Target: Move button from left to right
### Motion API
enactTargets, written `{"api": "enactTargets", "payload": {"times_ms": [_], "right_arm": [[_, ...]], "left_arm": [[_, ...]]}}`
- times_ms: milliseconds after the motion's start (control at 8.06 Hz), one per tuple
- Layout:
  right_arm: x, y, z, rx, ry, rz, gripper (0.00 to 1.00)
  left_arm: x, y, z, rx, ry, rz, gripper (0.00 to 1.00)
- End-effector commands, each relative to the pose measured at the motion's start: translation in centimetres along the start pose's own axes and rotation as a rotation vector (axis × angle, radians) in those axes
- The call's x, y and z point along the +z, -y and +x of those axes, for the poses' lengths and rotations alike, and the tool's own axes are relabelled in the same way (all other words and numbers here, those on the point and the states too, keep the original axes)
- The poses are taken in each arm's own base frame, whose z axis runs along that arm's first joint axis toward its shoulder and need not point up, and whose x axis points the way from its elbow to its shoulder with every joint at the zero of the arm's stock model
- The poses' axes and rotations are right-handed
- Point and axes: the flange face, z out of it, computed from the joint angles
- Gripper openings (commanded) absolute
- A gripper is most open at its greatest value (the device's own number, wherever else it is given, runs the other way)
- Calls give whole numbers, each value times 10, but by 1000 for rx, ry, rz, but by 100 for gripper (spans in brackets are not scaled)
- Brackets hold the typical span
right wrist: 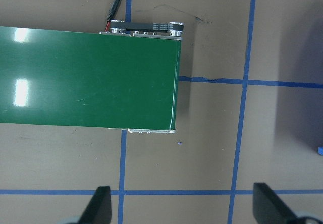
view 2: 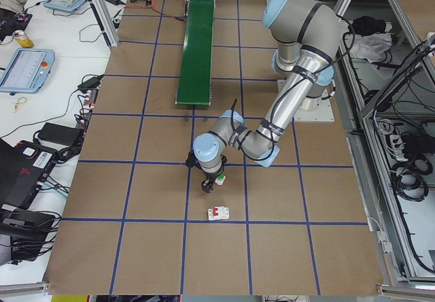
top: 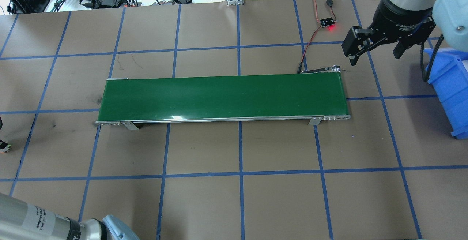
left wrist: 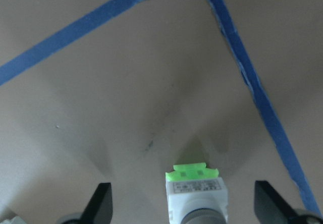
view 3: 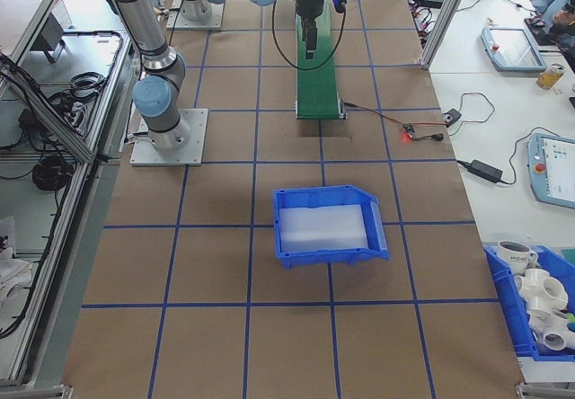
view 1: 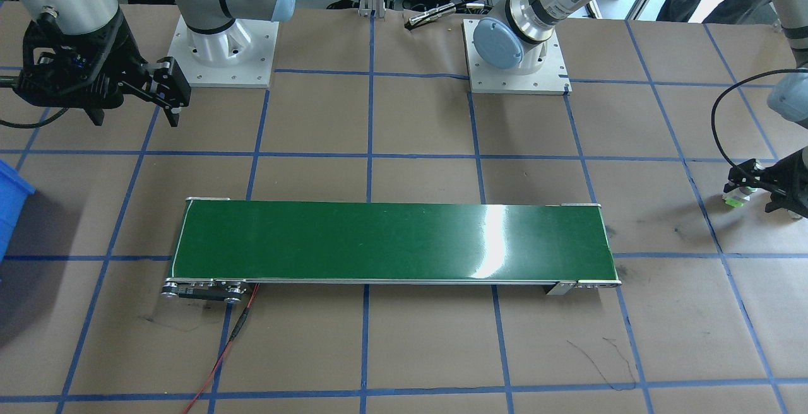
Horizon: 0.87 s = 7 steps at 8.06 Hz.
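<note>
At the lower centre of its wrist view, the left gripper (left wrist: pixel 194 204) straddles the button (left wrist: pixel 195 191) with fingers spread, needing to close squarely on the base, while the right gripper (top: pixel 374 48) waits released at upper right overhead

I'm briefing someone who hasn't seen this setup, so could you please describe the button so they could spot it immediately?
Start from the long green conveyor belt and follow the table toward the robot's left end, where the left pincer hangs low. The button sits directly under it, between the open fingers. Its bright green part and silver collar distinguish it from the white blocky part with red marks lying nearby.
</note>
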Motion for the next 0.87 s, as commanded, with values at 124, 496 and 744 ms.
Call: {"api": "enactTargets", "payload": {"times_ms": [124,496,744], "right_arm": [[0,0,0,0,0,0,100],[0,0,0,0,1,2,100],[0,0,0,0,2,2,100]], "left_arm": [[9,-4,4,11,-15,-44,49],[0,-5,6,8,-2,-46,0],[-16,-11,17,22,-72,-93,0]]}}
